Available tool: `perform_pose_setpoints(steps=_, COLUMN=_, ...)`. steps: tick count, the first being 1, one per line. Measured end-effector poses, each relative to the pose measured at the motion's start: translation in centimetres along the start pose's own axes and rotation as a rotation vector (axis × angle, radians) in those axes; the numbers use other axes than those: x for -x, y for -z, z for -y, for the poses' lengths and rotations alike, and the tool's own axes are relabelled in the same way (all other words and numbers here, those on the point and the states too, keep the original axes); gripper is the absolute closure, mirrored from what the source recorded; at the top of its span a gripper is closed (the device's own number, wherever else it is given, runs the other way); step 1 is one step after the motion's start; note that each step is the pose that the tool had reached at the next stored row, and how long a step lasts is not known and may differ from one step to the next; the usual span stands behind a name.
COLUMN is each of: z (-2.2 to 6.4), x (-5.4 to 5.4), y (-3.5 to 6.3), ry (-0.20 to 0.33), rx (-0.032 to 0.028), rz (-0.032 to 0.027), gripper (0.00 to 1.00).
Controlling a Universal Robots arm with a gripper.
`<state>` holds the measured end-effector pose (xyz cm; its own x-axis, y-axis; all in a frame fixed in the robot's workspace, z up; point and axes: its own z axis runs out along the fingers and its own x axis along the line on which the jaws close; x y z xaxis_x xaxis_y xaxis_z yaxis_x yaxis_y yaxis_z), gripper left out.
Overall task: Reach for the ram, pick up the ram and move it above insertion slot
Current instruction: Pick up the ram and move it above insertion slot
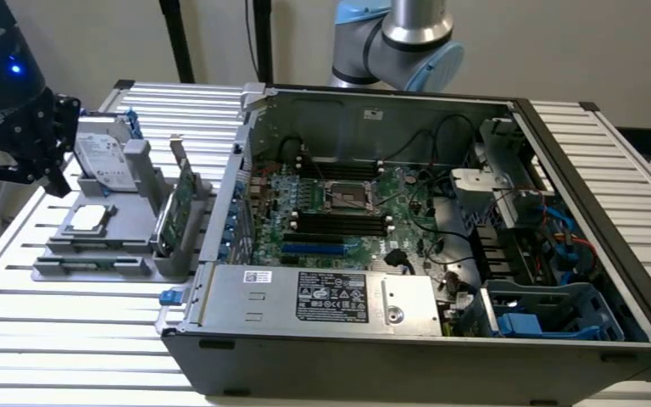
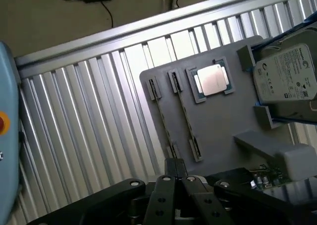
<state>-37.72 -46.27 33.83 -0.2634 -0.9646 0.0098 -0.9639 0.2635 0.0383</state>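
Wrist view: ram near jaws.

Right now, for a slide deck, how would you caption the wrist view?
Tool hovers above a gray holder carrying a processor chip and a hard drive on a ribbed table.

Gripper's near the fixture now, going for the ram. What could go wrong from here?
The gripper looks shut; descending like this would likely press onto the ram, not straddle it.
The ram sits edge-on in the grey fixture near the processor; an off approach could nudge that chip.
The upright green card stands in the fixture, on the side toward the case; a low carry might clip it.
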Motion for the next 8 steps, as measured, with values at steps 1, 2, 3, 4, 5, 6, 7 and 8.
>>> perform_pose_setpoints(steps=1, z=0.0, x=0.0, y=-0.03, ry=0.018, rx=-0.0002, rz=-0.0007, gripper=0.89)
perform_pose_setpoints(steps=2, z=0.0, x=0.0, y=-0.06, ry=0.036, rx=-0.0004, rz=-0.0014, gripper=0.89)
perform_pose_setpoints(steps=3, z=0.0, x=0.0, y=-0.1, ry=0.054, rx=-0.0006, rz=-0.002, gripper=0.89)
perform_pose_setpoints(steps=4, z=0.0, x=0.0, y=-0.14, ry=0.072, rx=-0.0008, rz=-0.0027, gripper=0.89)
perform_pose_setpoints(steps=5, z=0.01, x=0.0, y=-0.19, ry=0.09, rx=-0.0009, rz=-0.0032, gripper=0.89)
perform_pose_setpoints(steps=6, z=0.01, x=0.0, y=-0.24, ry=0.108, rx=-0.0011, rz=-0.0036, gripper=0.89)
perform_pose_setpoints(steps=7, z=0.01, x=0.0, y=-0.29, ry=0.127, rx=-0.0012, rz=-0.0041, gripper=0.89)
perform_pose_setpoints(steps=8, z=0.01, x=0.0, y=-0.35, ry=0.145, rx=-0.0014, rz=-0.0043, gripper=0.89)
